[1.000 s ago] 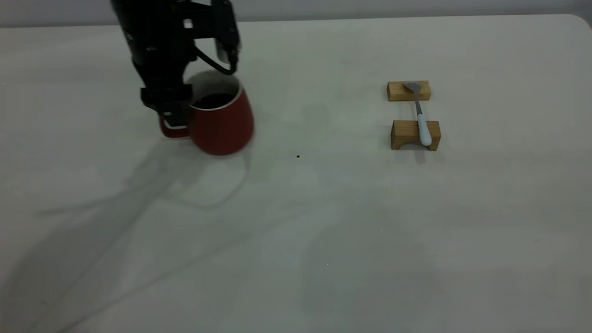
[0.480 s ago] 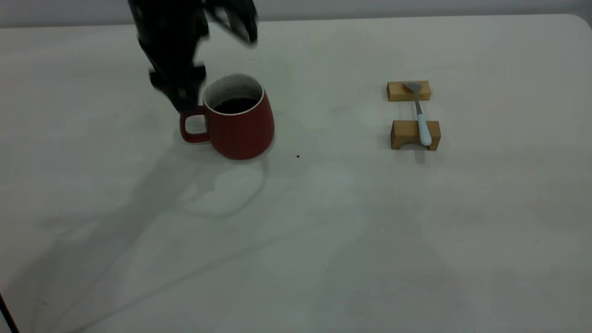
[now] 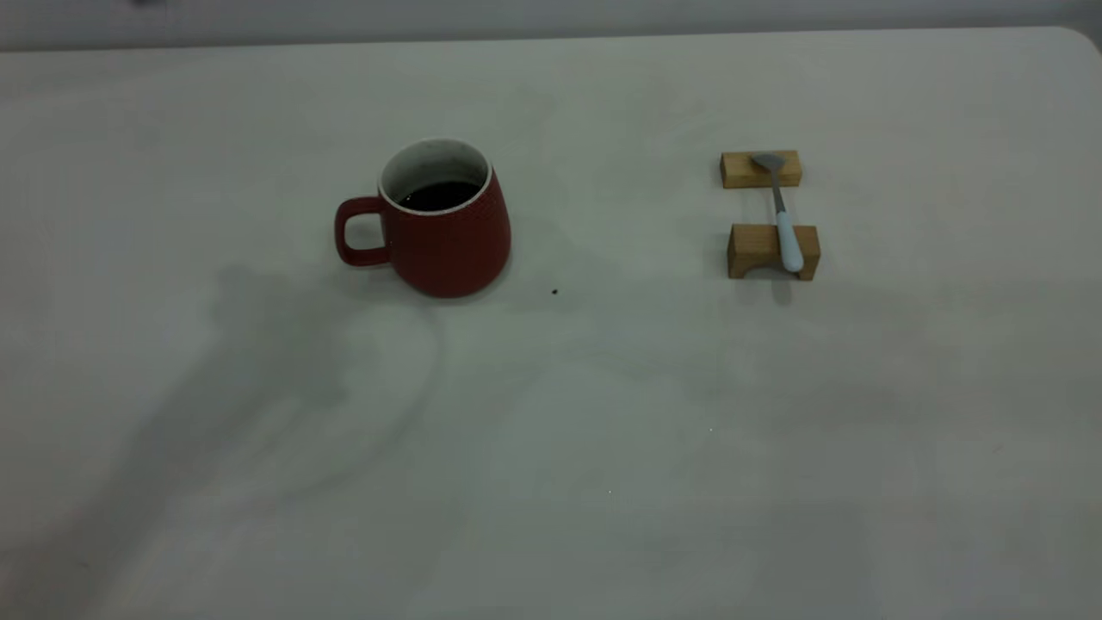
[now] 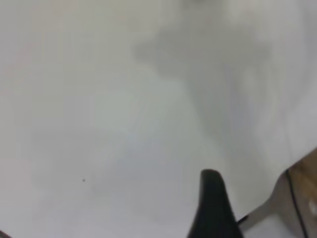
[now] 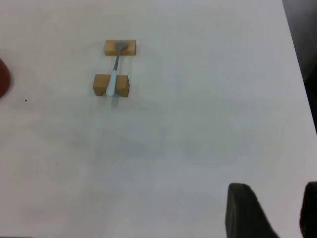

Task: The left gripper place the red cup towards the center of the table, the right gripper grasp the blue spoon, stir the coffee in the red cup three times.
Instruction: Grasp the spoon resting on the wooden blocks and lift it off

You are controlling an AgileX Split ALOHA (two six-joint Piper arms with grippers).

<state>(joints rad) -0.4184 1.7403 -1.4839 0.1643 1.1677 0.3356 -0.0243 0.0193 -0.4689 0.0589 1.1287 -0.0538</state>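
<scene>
The red cup (image 3: 448, 237) stands upright on the table (image 3: 603, 430), left of centre, handle to the left, with dark coffee (image 3: 441, 195) inside. No gripper touches it. The blue spoon (image 3: 785, 228) lies across two wooden blocks at the right, bowl on the far one. Neither arm shows in the exterior view. My left gripper (image 4: 265, 198) hovers open over bare table near its edge; only one finger (image 4: 213, 203) shows. My right gripper (image 5: 277, 198) is open and empty, well back from the spoon (image 5: 113, 79). A sliver of the cup (image 5: 2, 79) shows in that view.
The far block (image 3: 740, 170) and the arched near block (image 3: 753, 250) hold the spoon off the table. A tiny dark speck (image 3: 554, 291) lies right of the cup. A metal table leg (image 4: 277, 201) and wooden floor (image 4: 307, 173) show past the table edge.
The left arm moved the cup to the right, let go of its handle, then rose out of the exterior view. The cup now stands alone. The spoon has not moved.
</scene>
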